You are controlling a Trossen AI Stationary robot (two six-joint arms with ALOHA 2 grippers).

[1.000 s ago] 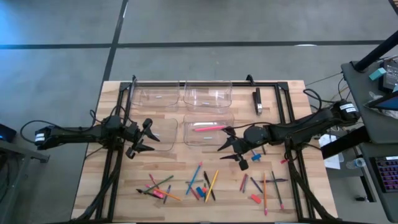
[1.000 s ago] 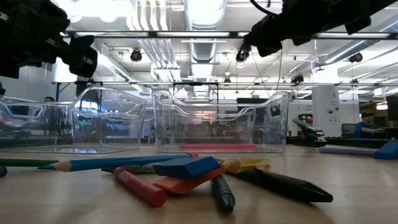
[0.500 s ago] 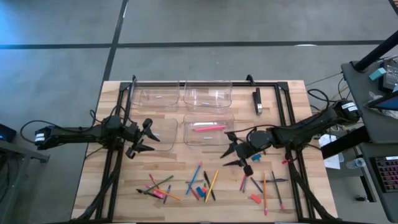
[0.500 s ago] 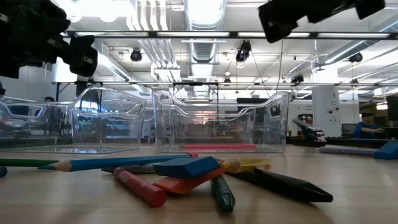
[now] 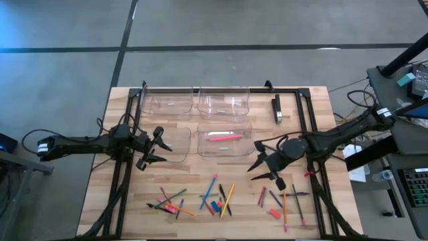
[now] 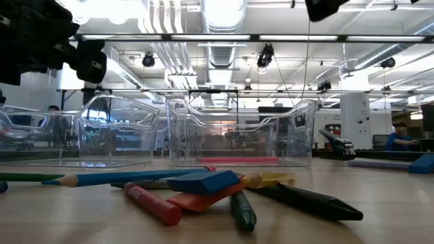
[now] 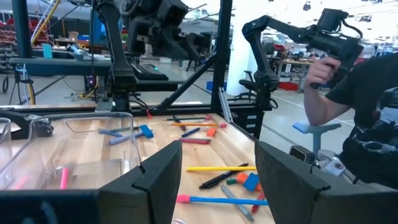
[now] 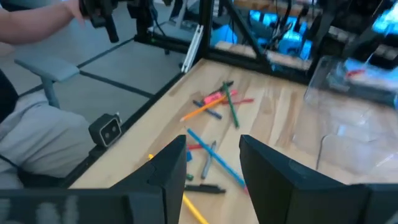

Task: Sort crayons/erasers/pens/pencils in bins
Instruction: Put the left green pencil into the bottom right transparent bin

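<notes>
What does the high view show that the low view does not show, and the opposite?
Only the high view shows all four bins, the right gripper with open fingers above the table, and the pencils near it. Only the low view shows the room's ceiling lights and a person far behind. Both show the pink stick in one bin and the blue eraser in the middle pile.

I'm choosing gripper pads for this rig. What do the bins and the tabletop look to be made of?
The bins look like clear, glossy hard plastic: the pink stick inside and the wood beneath show through the walls, which catch ceiling-light glints in the low view. The tabletop looks like pale wood planks with a smooth matte finish; grain lines and seams show.
</notes>
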